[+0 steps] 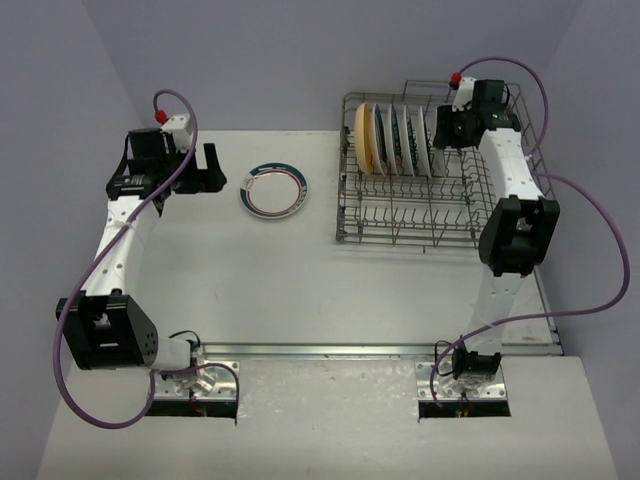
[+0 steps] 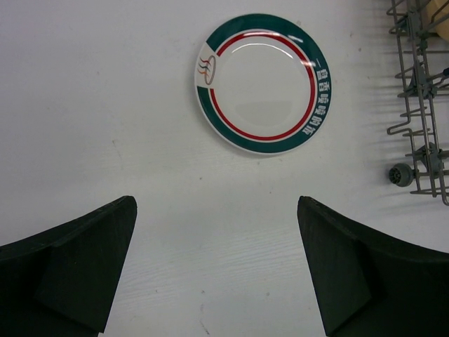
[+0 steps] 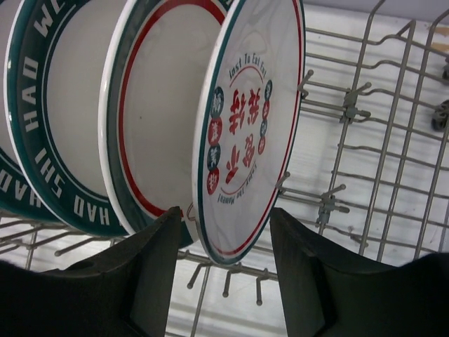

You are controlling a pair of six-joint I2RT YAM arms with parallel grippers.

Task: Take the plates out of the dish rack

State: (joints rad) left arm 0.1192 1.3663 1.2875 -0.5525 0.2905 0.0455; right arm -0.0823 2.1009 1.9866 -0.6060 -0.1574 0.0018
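Note:
The grey wire dish rack (image 1: 400,215) stands at the far right of the table. Several plates (image 1: 395,138) stand upright in its back row, a tan-yellow one (image 1: 364,138) leftmost. One teal-and-red-rimmed plate (image 1: 274,188) lies flat on the table; it also shows in the left wrist view (image 2: 261,83). My left gripper (image 1: 211,167) is open and empty, just left of that plate. My right gripper (image 3: 226,239) is open, its fingers straddling the lower edge of the rightmost plate with red characters (image 3: 249,126), not closed on it.
The rack's front rows of tines (image 1: 420,215) hold nothing. The rack's left edge and a small wheel (image 2: 401,174) show at the right of the left wrist view. Purple cables loop beside both arms. The table ends just right of the rack.

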